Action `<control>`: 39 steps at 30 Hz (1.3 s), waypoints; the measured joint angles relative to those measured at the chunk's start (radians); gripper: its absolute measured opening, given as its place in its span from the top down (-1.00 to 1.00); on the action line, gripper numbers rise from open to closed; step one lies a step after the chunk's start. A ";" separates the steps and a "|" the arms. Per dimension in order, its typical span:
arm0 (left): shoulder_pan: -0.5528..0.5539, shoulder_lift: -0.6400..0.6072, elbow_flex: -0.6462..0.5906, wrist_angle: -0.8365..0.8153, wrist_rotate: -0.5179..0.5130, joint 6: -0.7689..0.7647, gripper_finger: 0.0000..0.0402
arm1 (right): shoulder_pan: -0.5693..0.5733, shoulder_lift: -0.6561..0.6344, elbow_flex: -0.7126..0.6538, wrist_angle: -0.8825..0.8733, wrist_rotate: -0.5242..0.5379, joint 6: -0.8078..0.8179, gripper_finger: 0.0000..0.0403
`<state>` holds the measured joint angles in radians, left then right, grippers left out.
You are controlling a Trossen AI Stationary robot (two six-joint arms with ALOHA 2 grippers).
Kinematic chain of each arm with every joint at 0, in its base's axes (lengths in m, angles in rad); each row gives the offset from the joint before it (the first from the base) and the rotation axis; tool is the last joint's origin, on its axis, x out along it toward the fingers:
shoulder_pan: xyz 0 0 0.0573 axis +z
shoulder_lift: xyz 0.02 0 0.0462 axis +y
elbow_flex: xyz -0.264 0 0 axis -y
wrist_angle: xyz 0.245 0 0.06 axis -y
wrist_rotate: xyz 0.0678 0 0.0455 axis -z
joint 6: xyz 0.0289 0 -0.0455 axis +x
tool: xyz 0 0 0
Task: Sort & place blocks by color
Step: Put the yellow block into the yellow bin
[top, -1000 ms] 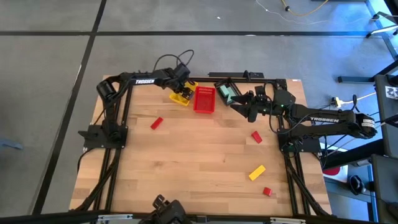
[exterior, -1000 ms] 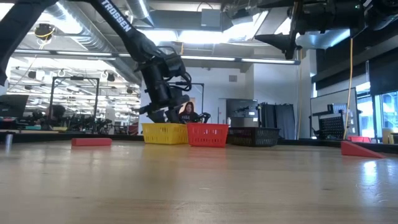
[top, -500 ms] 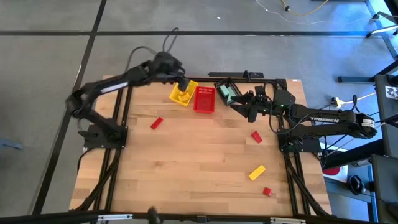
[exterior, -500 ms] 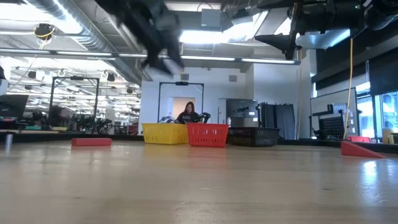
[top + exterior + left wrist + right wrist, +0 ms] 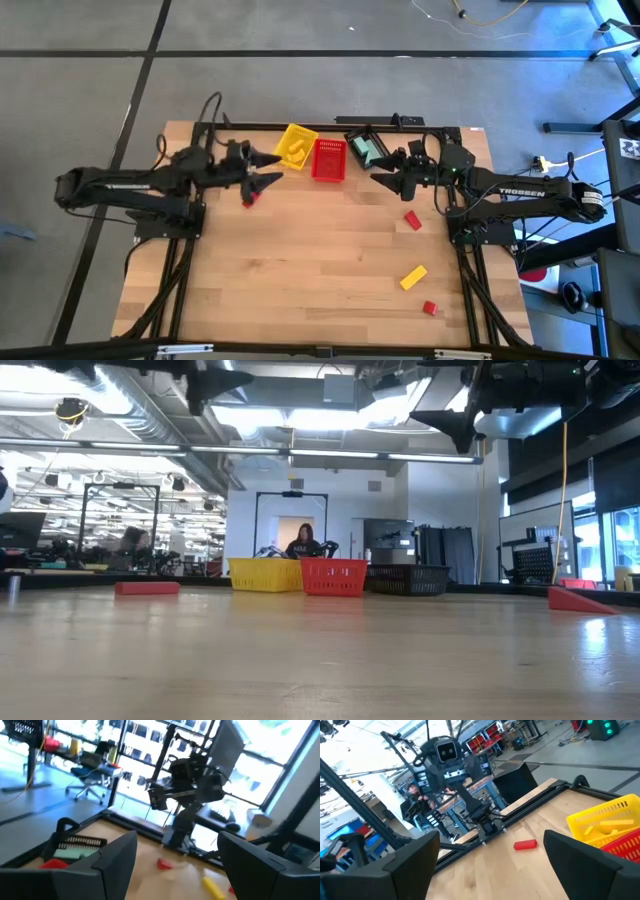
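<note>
My left gripper [image 5: 270,168] hangs open and level above the table's left part, close to a red block [image 5: 250,198] that lies flat on the wood. My right gripper [image 5: 383,171] hangs open and level in front of the black basket [image 5: 365,148], which holds two teal blocks [image 5: 75,853]. Three more blocks lie flat on the right half: red [image 5: 412,219], yellow [image 5: 413,277], red [image 5: 429,308]. Yellow pieces lie in the yellow basket [image 5: 607,822]. Both grippers have nothing between their fingers.
Yellow [image 5: 296,146], red [image 5: 328,158] and black baskets stand in a row at the table's far edge. A black frame borders the table on its far, left and right sides. Bare wood lies in the middle [image 5: 320,260]. A person [image 5: 303,542] sits in the room beyond.
My left gripper has risen out of the yellow basket and swung back toward the table's left edge. It has tipped from pointing down to level. The right arm has kept still.
</note>
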<state>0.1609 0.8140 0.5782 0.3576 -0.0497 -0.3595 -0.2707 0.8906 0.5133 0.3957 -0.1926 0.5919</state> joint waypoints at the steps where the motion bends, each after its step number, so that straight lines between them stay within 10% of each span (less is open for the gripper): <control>1: -0.015 -0.016 -0.020 0.020 -0.016 0.002 -0.33 | 0.000 0.000 0.000 0.003 -0.001 -0.001 -0.78; 21: -0.038 -0.071 -0.058 0.047 -0.047 0.054 -0.33 | 0.000 0.000 0.014 -0.031 -0.058 0.098 -0.78; 32: -0.038 -0.070 -0.058 0.047 -0.066 0.054 -0.33 | 0.256 0.062 0.408 -1.140 -0.204 -0.134 -0.78; 39: -0.037 -0.070 -0.058 0.047 -0.081 0.056 -0.33 | 0.503 0.137 0.434 -1.351 -0.181 -0.465 -0.78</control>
<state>0.1241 0.7437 0.5205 0.4049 -0.1306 -0.3038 0.2320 1.0279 0.9477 -0.9551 -0.3739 0.1270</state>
